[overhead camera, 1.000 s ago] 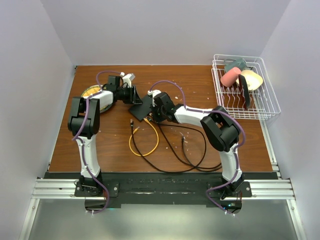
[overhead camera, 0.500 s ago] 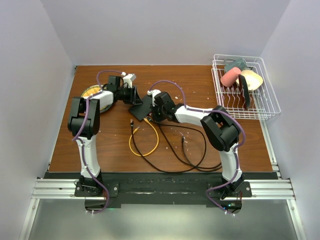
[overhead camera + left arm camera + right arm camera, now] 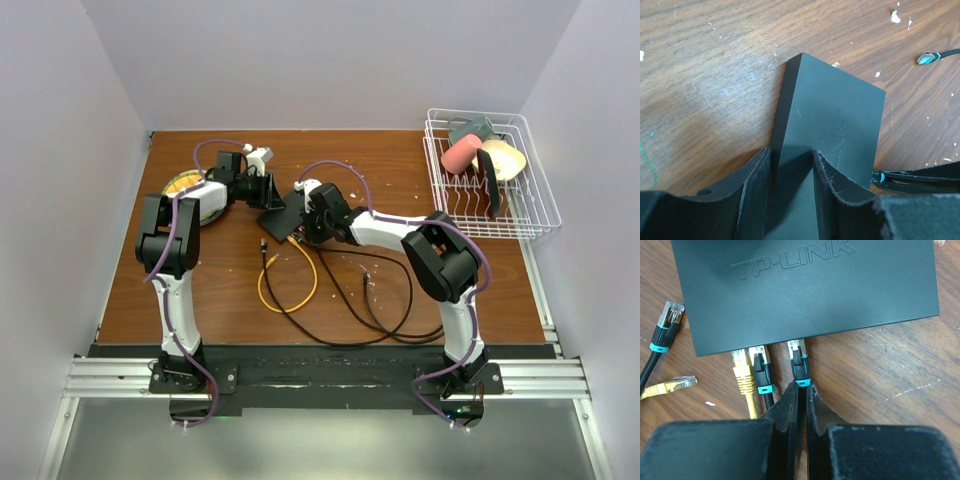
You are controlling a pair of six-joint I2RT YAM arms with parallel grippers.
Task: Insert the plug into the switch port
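Observation:
The switch (image 3: pixel 805 290) is a flat black TP-LINK box; it also shows in the top view (image 3: pixel 283 220) and the left wrist view (image 3: pixel 835 115). Its ports run along the edge facing my right gripper (image 3: pixel 802 387). That gripper is shut on the cable just behind a black plug with a teal band (image 3: pixel 800 365). The plug's tip sits at a switch port (image 3: pixel 797 342) under the box's edge. A yellow plug (image 3: pixel 742 370) and another black plug (image 3: pixel 761 367) sit in ports to its left. My left gripper (image 3: pixel 792 152) clamps the switch's opposite end.
A loose black plug (image 3: pixel 667 322) and a loose yellow plug (image 3: pixel 677 384) lie left of the switch. Yellow and black cables (image 3: pixel 290 280) loop on the table in front. A white dish rack (image 3: pixel 535 200) stands at the right. A yellow plate (image 3: pixel 182 184) lies at the left.

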